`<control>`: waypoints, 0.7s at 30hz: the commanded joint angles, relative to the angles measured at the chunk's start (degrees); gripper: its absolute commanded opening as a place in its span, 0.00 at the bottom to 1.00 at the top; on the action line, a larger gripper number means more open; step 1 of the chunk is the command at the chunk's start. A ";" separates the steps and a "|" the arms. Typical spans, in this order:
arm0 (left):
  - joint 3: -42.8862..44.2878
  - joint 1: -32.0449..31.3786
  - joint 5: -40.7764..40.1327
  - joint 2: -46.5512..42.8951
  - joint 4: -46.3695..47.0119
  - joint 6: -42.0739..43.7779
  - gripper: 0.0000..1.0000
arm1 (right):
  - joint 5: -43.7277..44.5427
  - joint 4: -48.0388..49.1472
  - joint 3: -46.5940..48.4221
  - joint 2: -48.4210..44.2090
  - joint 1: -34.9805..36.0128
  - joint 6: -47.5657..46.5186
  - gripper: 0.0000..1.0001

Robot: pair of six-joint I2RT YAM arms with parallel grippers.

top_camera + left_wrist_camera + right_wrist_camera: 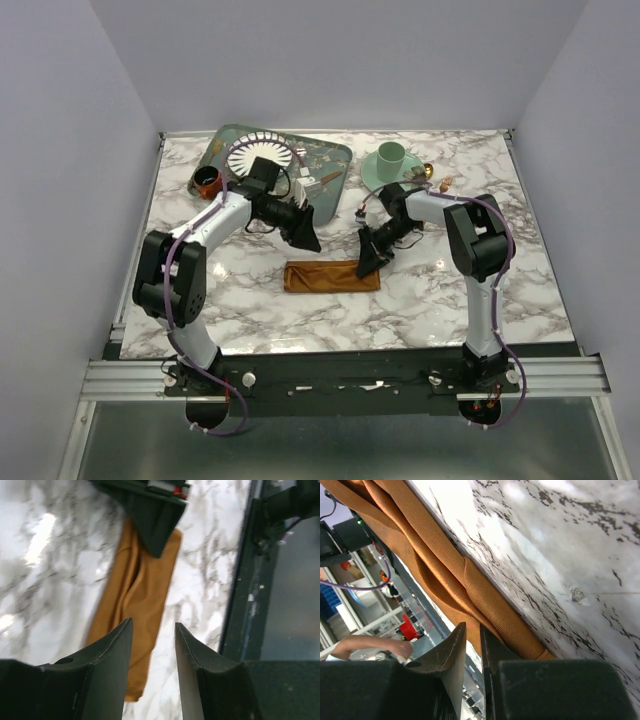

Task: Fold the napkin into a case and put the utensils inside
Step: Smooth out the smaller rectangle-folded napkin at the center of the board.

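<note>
**Napkin (332,276) folded to a narrow strip, one gripper at its right end, utensils not yet in**

Lying flat on the marble table (450,300), a little nearer the near edge than the middle, long axis parallel to that edge.

Left arm (215,225) reaching in from the near-left corner, elbow bent, forearm angled toward the table's middle, wrist tipped down. Right arm (470,235) folded tighter, reaching in from the near-right corner, wrist pitched steeply down. Green tray (345,152) at the far-left corner, well apart from the cloth.

Left gripper (308,240) poised just to the far side of the strip's left half, above it and apart from it. Fingers (107,655) plainly spread, with nothing between them. Cloth visible through the gap, running away lengthwise toward the other gripper.

Right gripper (368,265) down at the strip's right end, the nearer of the two to the cloth. Jaws narrowed to a thin slit, the folded edge passing right at the tips. Possibly nipping a layer, though impossible to tell from the wrist view.

Utensils (440,182) small and gold toward the far-right corner, just beside the green saucer (385,174), well apart from the napkin and closer to the right arm.

Judged stage: folding about done, filling not begun. Next move likely to hinge on the right end serving as the pouch's mouth, in line with the long axis.
</note>
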 commanded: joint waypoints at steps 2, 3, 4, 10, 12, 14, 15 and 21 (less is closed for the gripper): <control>-7.89 -5.77 9.44 0.14 8.87 -11.22 0.48 | 1.75 3.80 -1.59 3.41 0.21 -0.26 0.25; -9.99 -6.65 9.62 0.49 11.93 -14.10 0.48 | 1.66 3.80 -1.59 3.50 0.13 -0.34 0.25; -11.23 -7.79 9.62 0.84 14.14 -16.48 0.48 | 1.49 3.89 -1.50 3.41 0.04 -0.43 0.25; -17.83 -5.96 8.92 7.16 33.04 -33.71 0.48 | 0.69 4.33 -2.29 3.94 -0.05 -1.22 0.25; -18.10 -4.38 9.18 10.93 35.68 -35.14 0.47 | 0.69 4.50 -2.73 4.46 0.04 -1.49 0.25; -17.92 -3.15 9.45 13.84 35.78 -35.23 0.46 | 0.69 4.59 -2.99 4.73 0.04 -1.66 0.25; -17.75 -2.79 9.62 16.38 35.52 -35.31 0.46 | 0.69 4.68 -3.08 4.82 -0.05 -1.66 0.25; -18.36 -0.60 8.65 21.32 35.08 -35.40 0.44 | 1.13 5.38 -4.58 4.91 -0.05 -2.19 0.25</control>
